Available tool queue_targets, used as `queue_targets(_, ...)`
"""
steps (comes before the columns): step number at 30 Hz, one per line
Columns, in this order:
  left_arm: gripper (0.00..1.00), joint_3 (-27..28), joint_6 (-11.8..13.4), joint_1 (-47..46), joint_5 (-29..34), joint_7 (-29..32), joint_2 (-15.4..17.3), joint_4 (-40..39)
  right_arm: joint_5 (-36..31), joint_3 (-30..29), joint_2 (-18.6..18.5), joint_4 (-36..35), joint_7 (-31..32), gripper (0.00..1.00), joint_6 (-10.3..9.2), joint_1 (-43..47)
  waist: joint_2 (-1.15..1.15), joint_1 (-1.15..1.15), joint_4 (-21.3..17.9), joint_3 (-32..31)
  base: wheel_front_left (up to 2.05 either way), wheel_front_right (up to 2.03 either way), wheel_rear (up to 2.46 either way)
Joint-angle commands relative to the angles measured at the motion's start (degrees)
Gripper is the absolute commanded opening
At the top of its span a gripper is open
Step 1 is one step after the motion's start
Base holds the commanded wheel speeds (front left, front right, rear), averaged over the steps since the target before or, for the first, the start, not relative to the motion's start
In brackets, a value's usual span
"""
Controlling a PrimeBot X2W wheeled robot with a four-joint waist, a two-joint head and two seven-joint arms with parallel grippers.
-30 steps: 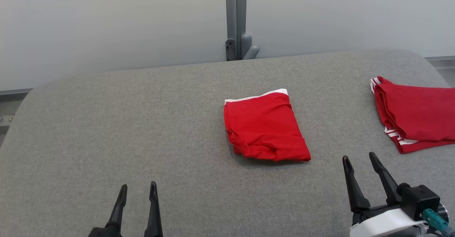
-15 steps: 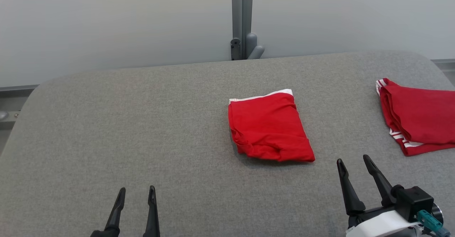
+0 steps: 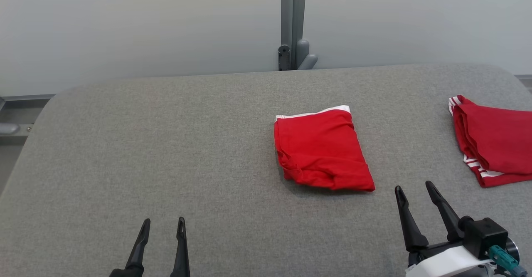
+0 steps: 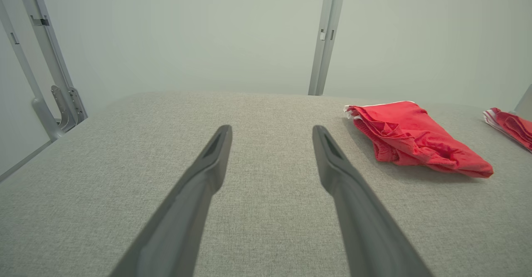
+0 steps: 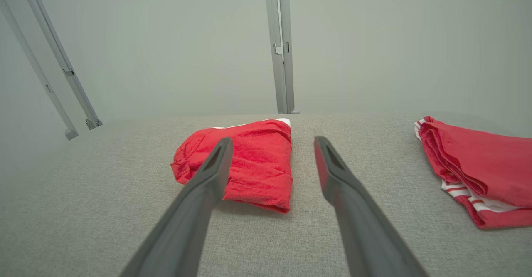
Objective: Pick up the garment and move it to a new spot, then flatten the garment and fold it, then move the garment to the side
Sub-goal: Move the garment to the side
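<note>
Lying folded near the middle of the grey table, the red garment is apart from the left gripper and right gripper, both wide open and empty. A striped red garment lies far right.

The second red garment is cut off by the right edge of the head view, so its full outline cannot be told. The left gripper is cropped at the bottom edge, just below its fingers. In the right wrist view, part of the folded garment is hidden behind a finger of the right gripper — its under-layers are likewise concealed.
</note>
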Motion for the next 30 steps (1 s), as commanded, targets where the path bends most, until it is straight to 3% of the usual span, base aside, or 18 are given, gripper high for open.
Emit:
queue_targets(1, 1.0, -0.01, 0.25, -0.48, 0.32, -0.16, 0.1, -0.18, 0.26, -0.18, -0.01, 0.23, -0.19, 1.0, -0.02, 0.72, 0.0, 0.0, 0.14, -0.07, 0.0, 0.0, 0.0)
queue_targets(10, 1.0, -0.31, 0.08, -0.3, 0.91, -0.16, 0.1, -0.55, 1.39, -0.5, -0.48, 2.81, -0.19, 1.0, -0.02, 0.65, 0.0, 0.0, 0.91, -0.24, 0.0, 0.0, 0.0)
queue_targets(16, 1.0, -1.04, -0.24, -1.18, 0.94, -0.16, 0.11, -0.39, 6.43, 1.8, -1.78, 8.6, -0.19, 1.0, -0.02, -3.46, 0.0, 0.0, 1.93, 1.01, 0.0, 0.0, 0.0)
queue_targets(25, 1.0, -3.13, -0.98, -3.39, -1.05, -0.16, 0.11, 0.48, 25.19, 9.34, -6.88, 21.67, -0.16, 1.0, -0.02, -15.79, 0.0, 0.0, 4.48, 3.84, 0.0, 0.0, 0.0)
queue_targets(30, 1.0, -3.98, -1.4, -5.22, -1.27, -0.16, 0.11, 0.5, 34.49, 14.99, -10.4, 27.61, 3.14, 1.0, -0.01, -23.29, 0.0, 0.0, 5.95, 6.06, 0.0, 0.0, 0.0)
